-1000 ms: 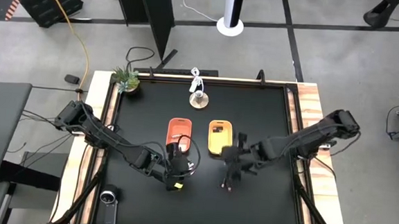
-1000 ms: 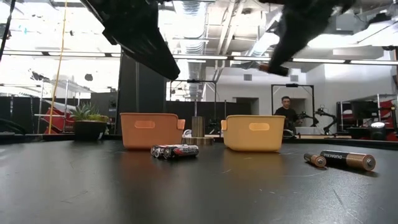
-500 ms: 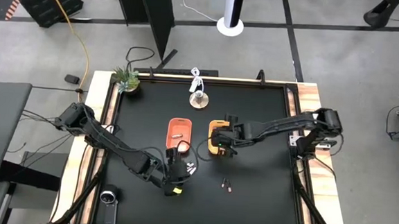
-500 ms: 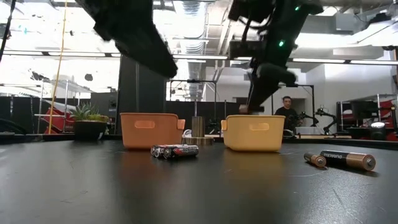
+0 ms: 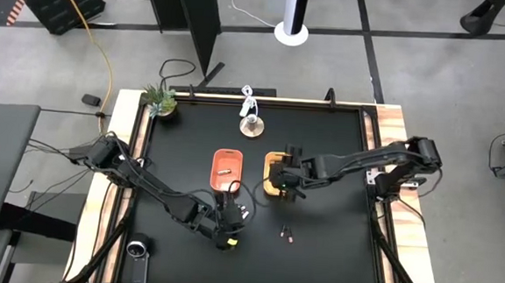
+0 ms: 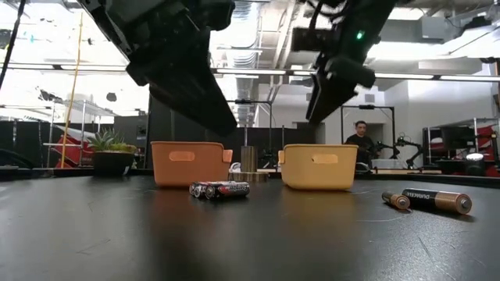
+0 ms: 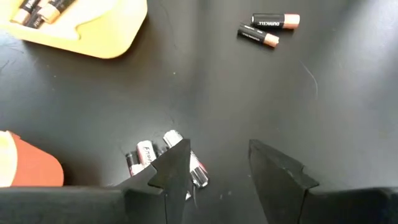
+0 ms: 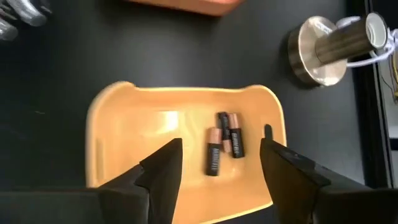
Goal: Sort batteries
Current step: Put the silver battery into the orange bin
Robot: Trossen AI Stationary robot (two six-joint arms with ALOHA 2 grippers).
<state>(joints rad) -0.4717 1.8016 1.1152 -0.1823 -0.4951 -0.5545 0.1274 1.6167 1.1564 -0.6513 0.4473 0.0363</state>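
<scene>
Several silvery-white batteries (image 7: 158,158) lie side by side on the black table, just beside one finger of my open left gripper (image 7: 217,165), which hovers over them (image 5: 233,218) with nothing between its fingers. Two dark, copper-tipped batteries (image 7: 267,30) lie farther toward the table's right (image 5: 286,234). My right gripper (image 8: 217,165) stands open above the yellow tray (image 8: 118,124), in which three dark copper-tipped batteries (image 8: 222,148) lie. The orange tray (image 5: 226,168) stands left of the yellow one and holds a battery.
A small lamp with a round metal base (image 5: 251,124) stands at the back middle, and a potted plant (image 5: 159,102) at the back left corner. A person (image 6: 360,142) shows in the room beyond the table. Bare table lies to the near side and right of the trays.
My right gripper has gone from beside the two dark batteries toward the table's far edge, come down over the yellow tray and then risen a little above it. My left gripper has shifted slightly toward the near edge, by the silvery batteries.
</scene>
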